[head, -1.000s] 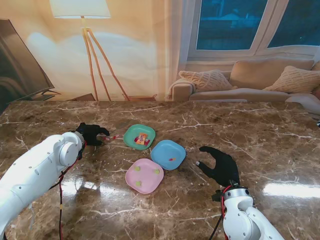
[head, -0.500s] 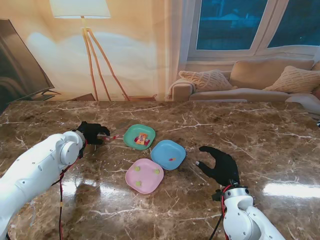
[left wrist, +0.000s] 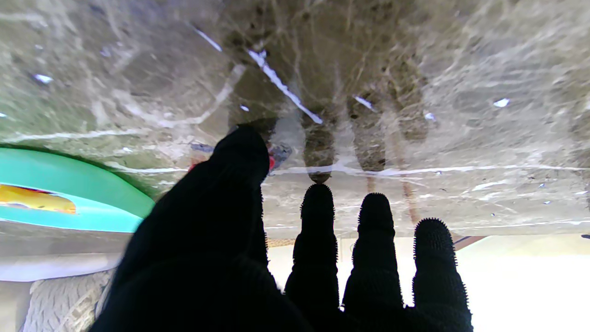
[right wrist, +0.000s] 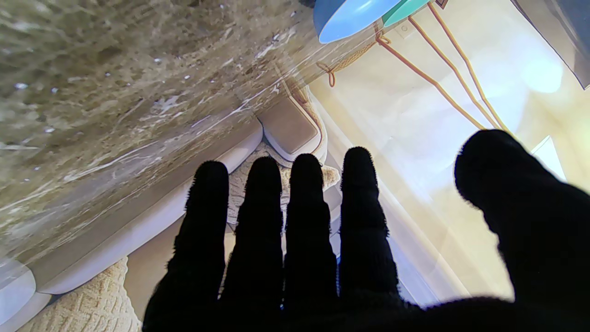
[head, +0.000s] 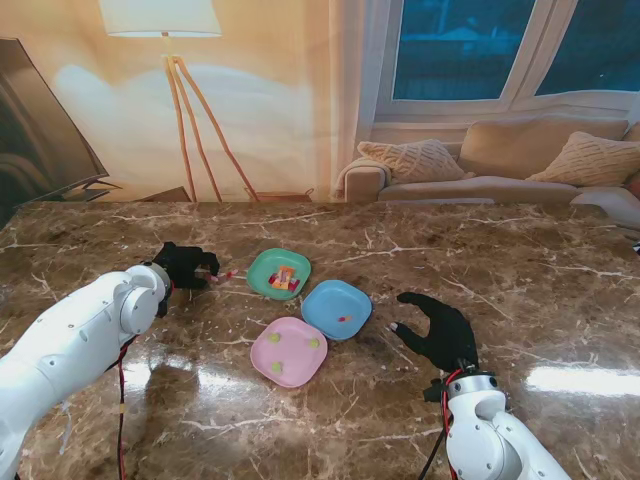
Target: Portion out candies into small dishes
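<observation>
Picking up a stray candy (head: pixel 226 273) beside the green dish (head: pixel 279 273) is judged to be the step in hand. Seen from the stand, the left hand (head: pixel 183 267) is set low over the desk (head: pixel 560 270), left of the green dish, with the small red candy lying between them. More candies are held in the green dish, one in the blue dish (head: pixel 337 308) and three green ones in the pink dish (head: pixel 288 351). The right hand (head: pixel 438 330) is spread, holding nothing, right of the blue dish.

From the left wrist, a red candy (left wrist: pixel 271 162) is glimpsed at the thumb tip (left wrist: pixel 242 147); whether it is pinched cannot be told. The green dish (left wrist: pixel 69 198) lies near. A firm pinch is called for next, then a carry to a dish.

From the right wrist, the fingers (right wrist: pixel 304 221) are seen apart and bare.
</observation>
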`<state>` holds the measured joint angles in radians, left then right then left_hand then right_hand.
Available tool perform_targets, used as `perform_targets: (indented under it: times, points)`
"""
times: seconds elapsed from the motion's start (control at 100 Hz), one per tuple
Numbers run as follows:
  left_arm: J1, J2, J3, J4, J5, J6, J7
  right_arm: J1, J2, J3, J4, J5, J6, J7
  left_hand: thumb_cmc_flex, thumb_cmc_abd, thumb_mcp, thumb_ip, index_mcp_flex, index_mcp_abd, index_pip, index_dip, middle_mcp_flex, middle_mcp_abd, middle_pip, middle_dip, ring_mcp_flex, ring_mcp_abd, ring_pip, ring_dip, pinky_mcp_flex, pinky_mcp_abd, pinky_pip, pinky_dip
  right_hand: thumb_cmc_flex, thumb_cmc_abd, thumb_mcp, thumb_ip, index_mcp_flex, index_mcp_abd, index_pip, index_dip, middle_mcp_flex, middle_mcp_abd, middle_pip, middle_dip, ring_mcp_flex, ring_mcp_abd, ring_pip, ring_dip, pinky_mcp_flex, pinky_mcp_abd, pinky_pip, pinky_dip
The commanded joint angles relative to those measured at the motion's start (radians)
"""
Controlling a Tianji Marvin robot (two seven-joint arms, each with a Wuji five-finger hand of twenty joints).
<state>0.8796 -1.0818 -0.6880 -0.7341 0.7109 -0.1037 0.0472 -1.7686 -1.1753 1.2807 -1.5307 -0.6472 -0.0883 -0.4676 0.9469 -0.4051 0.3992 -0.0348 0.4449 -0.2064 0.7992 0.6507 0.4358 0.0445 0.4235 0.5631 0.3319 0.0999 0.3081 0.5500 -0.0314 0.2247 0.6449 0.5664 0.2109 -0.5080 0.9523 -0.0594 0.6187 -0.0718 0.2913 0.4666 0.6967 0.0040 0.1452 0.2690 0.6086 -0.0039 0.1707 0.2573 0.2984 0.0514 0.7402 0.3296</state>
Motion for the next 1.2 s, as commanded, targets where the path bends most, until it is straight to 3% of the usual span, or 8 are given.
perform_targets:
  times: [0.0,0.08,0.31,0.43,0.48,0.72,0.87,1.19]
  points:
    - [0.022,-0.004,0.016,0.037,0.004,-0.004,0.002,-0.005,0.001,-0.003,0.0,0.003,0.005,0.017,0.105,-0.031,-0.053,0.003,0.074,-0.009,0.065,0.026,0.028,0.013,0.016,0.014,0.018,0.003,0.023,0.015,-0.001,0.001,0.028,0.006,-0.017,0.006,0.016,0.014,-0.002,-0.018,-0.002,0.007,0.005,-0.003,-0.002,0.009,-0.032,0.018,-0.003,0.009,-0.011,0.0,-0.019,0.016]
    - [0.022,-0.011,0.021,0.057,-0.008,-0.013,0.022,-0.002,0.001,-0.005,0.0,0.003,0.007,0.019,0.129,-0.022,-0.095,0.009,0.091,-0.022,0.096,0.02,0.04,0.011,0.022,0.017,0.027,0.003,0.03,0.016,-0.001,0.003,0.038,0.004,-0.017,0.006,0.016,0.014,-0.003,-0.018,-0.002,0.007,0.005,-0.002,-0.002,0.009,-0.031,0.018,-0.003,0.009,-0.01,-0.001,-0.019,0.016]
    - [0.018,-0.021,0.043,0.098,-0.028,-0.037,0.061,0.008,0.0,-0.017,0.007,0.008,0.012,0.019,0.155,-0.023,-0.097,0.016,0.127,-0.035,0.118,0.016,0.06,0.008,0.032,0.021,0.041,0.003,0.037,0.018,0.005,0.005,0.046,0.004,-0.017,0.006,0.017,0.014,-0.003,-0.019,-0.002,0.007,0.005,-0.002,-0.002,0.01,-0.031,0.017,-0.003,0.009,-0.011,-0.001,-0.019,0.016]
    - [0.025,-0.017,0.042,0.094,-0.025,-0.042,0.054,0.012,-0.001,-0.022,0.011,0.012,0.011,0.021,0.165,-0.039,-0.077,0.026,0.135,-0.023,0.109,-0.004,0.062,0.007,0.034,0.022,0.04,0.0,0.037,0.017,0.003,0.007,0.048,0.003,-0.018,0.007,0.017,0.014,-0.002,-0.018,-0.002,0.007,0.004,-0.001,-0.002,0.009,-0.032,0.015,-0.003,0.009,-0.011,-0.001,-0.019,0.016]
    - [0.028,-0.016,0.044,0.095,-0.023,-0.044,0.054,0.013,-0.001,-0.023,0.012,0.014,0.011,0.021,0.144,-0.059,-0.018,0.016,0.146,-0.021,0.114,-0.009,0.066,0.007,0.035,0.023,0.04,0.001,0.037,0.014,0.002,0.006,0.05,-0.003,-0.018,0.007,0.016,0.013,-0.002,-0.018,-0.002,0.007,0.004,-0.002,-0.002,0.009,-0.032,0.017,-0.003,0.009,-0.01,-0.001,-0.019,0.016]
    - [0.034,-0.02,0.07,0.124,-0.037,-0.054,0.068,0.012,-0.002,-0.023,0.012,0.02,0.007,0.023,0.125,-0.087,-0.009,0.011,0.176,-0.003,0.107,-0.041,0.084,0.01,0.04,0.025,0.045,0.003,0.037,0.014,0.001,0.009,0.05,-0.005,-0.018,0.007,0.016,0.014,-0.002,-0.02,-0.002,0.007,0.005,-0.002,-0.002,0.01,-0.031,0.016,-0.003,0.009,-0.009,-0.001,-0.018,0.016]
    - [0.039,-0.026,0.082,0.154,-0.048,-0.071,0.099,0.012,-0.002,-0.025,0.013,0.025,0.004,0.024,0.107,-0.052,-0.046,0.004,0.234,0.005,0.113,-0.085,0.114,0.02,0.05,0.029,0.055,0.008,0.043,0.016,0.009,0.007,0.055,-0.005,-0.02,0.009,0.016,0.014,-0.002,-0.019,-0.002,0.007,0.006,-0.003,-0.001,0.01,-0.03,0.016,-0.003,0.009,-0.009,-0.001,-0.018,0.016]
    - [0.027,-0.02,0.12,0.194,-0.049,-0.102,0.11,0.015,-0.002,-0.032,0.014,0.03,0.002,0.028,0.115,-0.026,-0.079,0.017,0.229,0.02,0.068,-0.148,0.111,0.022,0.048,0.027,0.05,0.01,0.044,0.018,0.01,0.003,0.061,-0.008,-0.021,0.011,0.019,0.014,-0.003,-0.021,-0.002,0.007,0.007,-0.004,-0.001,0.01,-0.028,0.015,-0.002,0.009,-0.008,-0.002,-0.018,0.016]
